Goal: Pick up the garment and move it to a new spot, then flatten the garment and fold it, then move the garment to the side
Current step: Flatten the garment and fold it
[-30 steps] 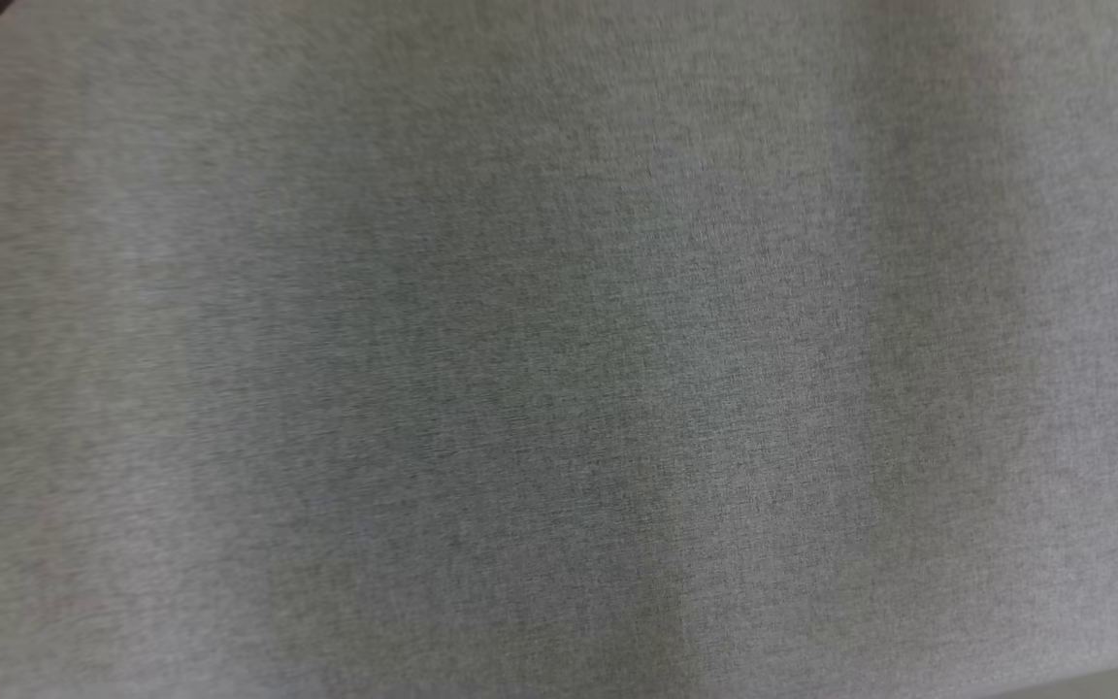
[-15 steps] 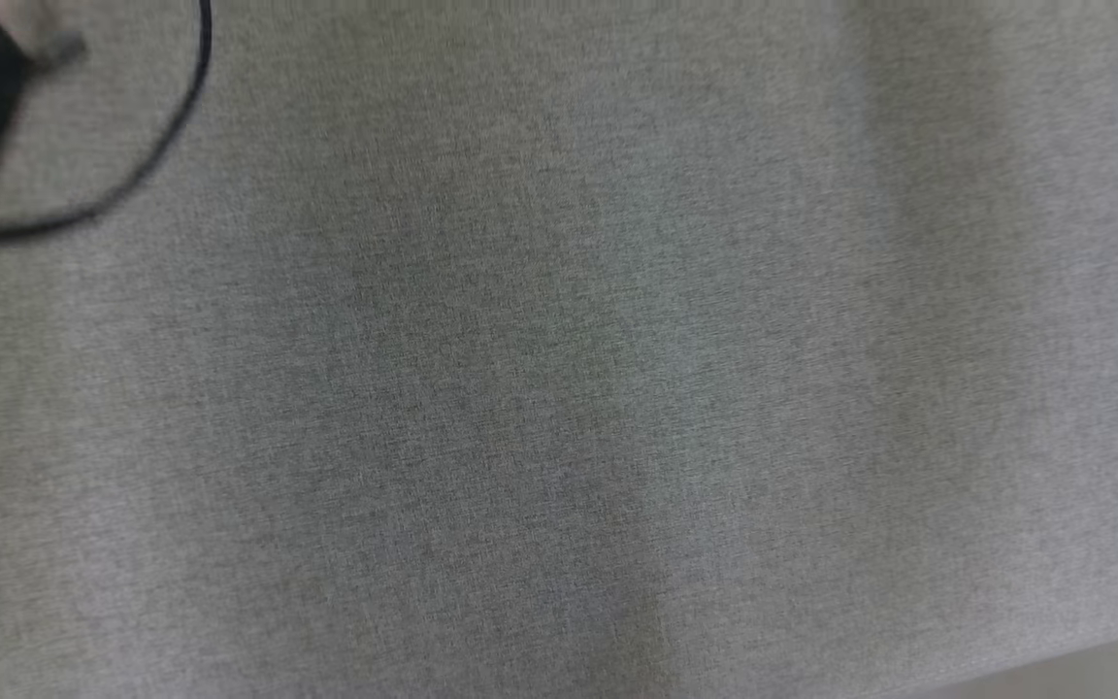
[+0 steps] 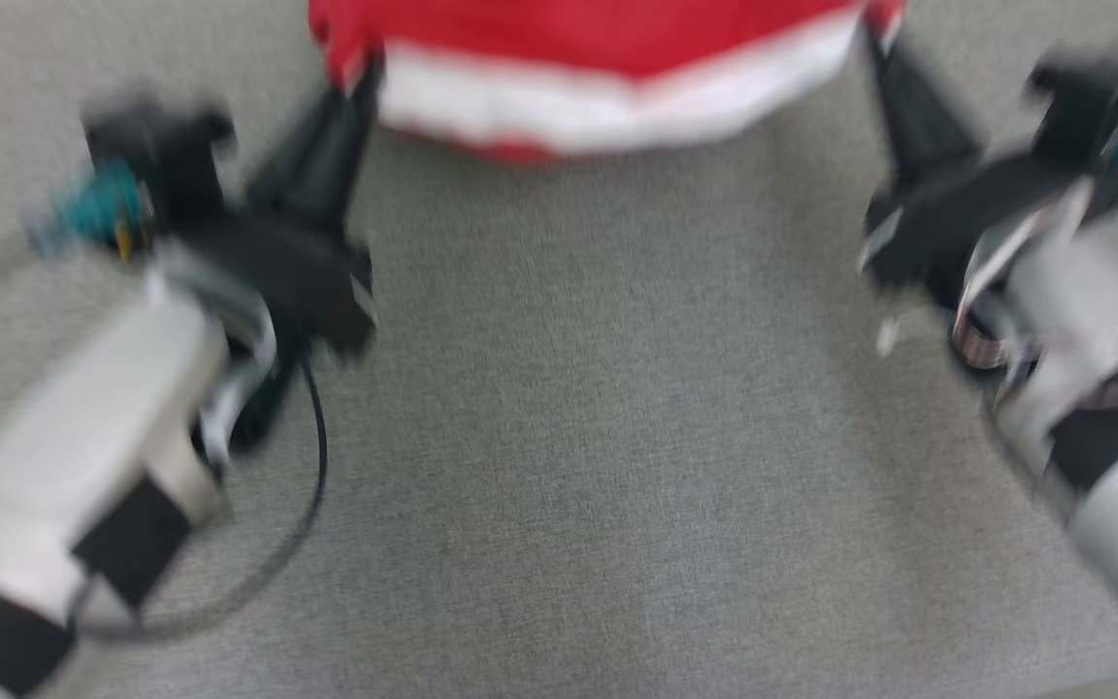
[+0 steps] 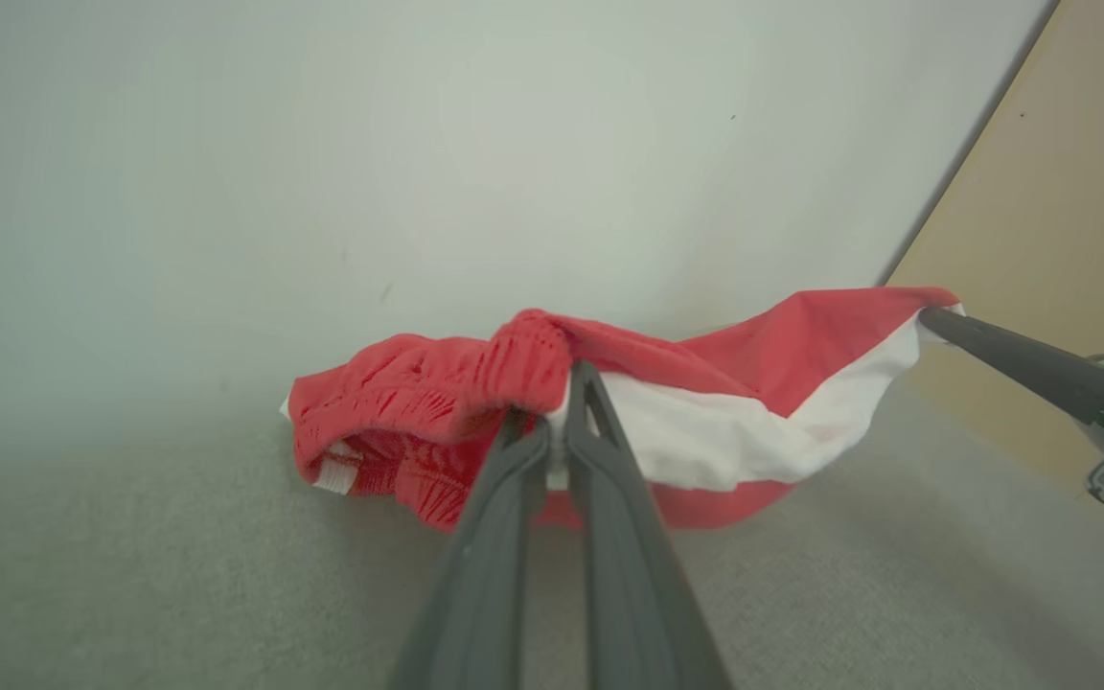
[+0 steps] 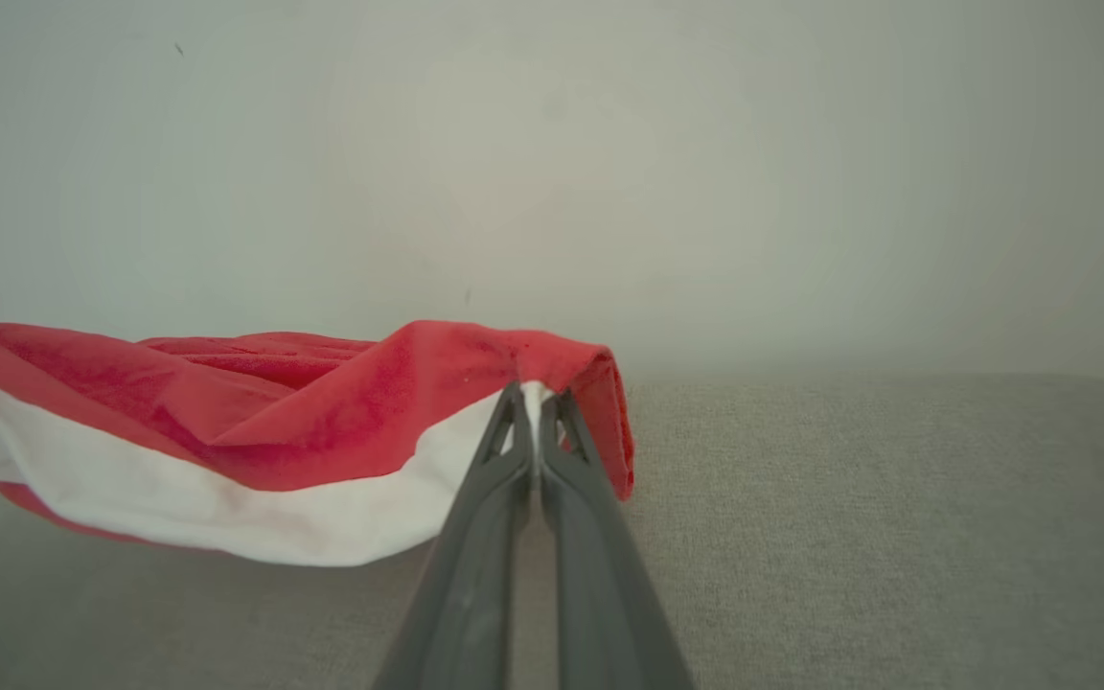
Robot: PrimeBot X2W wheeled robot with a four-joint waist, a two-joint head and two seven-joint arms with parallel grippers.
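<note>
Garment: red with a broad white band, strung out between the two grippers at the far end of the grey fabric surface. It sags in the middle. The sag hangs low over the surface; I cannot tell whether it touches. The elastic waistband end is bunched at the left.

Left gripper: fingers pinched together on the bunched end, with cloth caught between the tips.

Right gripper: fingers closed tight on the other corner, where red folds over white. From the left wrist its dark finger reaches in from the right edge to that corner.

Head view is motion-blurred. Pale forearms lie low on either side, and a black cable loops by the left arm.

Behind: pale wall, with a tan panel to its right.
</note>
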